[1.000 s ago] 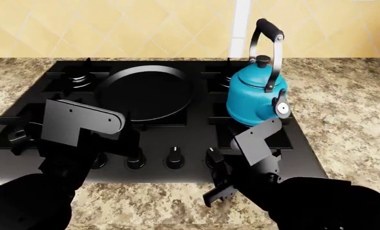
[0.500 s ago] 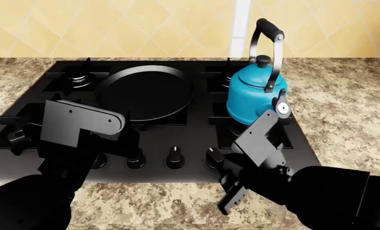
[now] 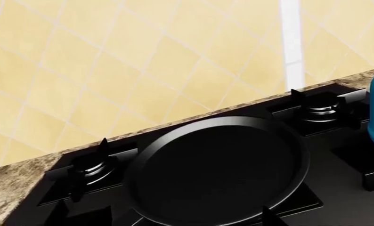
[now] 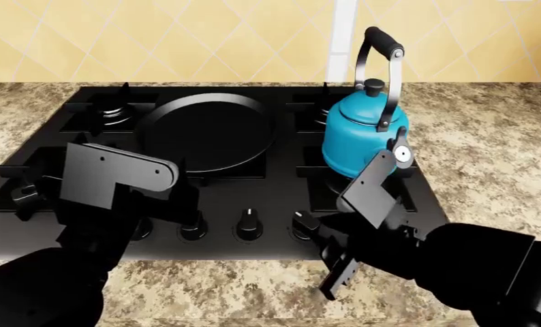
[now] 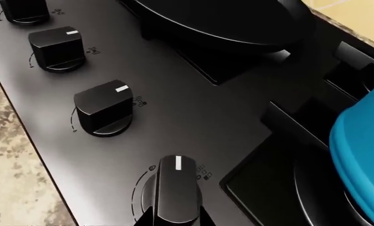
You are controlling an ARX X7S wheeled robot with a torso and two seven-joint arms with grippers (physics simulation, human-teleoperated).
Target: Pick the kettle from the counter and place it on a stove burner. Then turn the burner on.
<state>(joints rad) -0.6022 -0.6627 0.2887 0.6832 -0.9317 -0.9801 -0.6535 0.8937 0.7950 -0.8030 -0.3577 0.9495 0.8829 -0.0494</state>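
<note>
— Sitting where, your kettle [image 4: 365, 139]?
— On the front right stove burner [image 4: 357, 184], off the counter [image 4: 498, 157].
— Your jaws?
— Right gripper [image 5: 171, 219] straddles a knob [image 5: 174, 190]; left gripper's jaws, can't tell.

Granite surface [image 4: 488, 136] with a black cooktop [image 4: 270, 197] set into it.

The speckled beige-brown surface runs along a yellow tiled wall and wraps the cooktop on all sides. On the cooktop, a black pan [image 4: 208, 131] sits at the middle, a teal kettle [image 4: 362, 139] stands on the grate at the right side, a small burner [image 4: 114, 109] lies at the back left, and a row of black knobs [image 4: 249, 223] lines the front edge.
</note>
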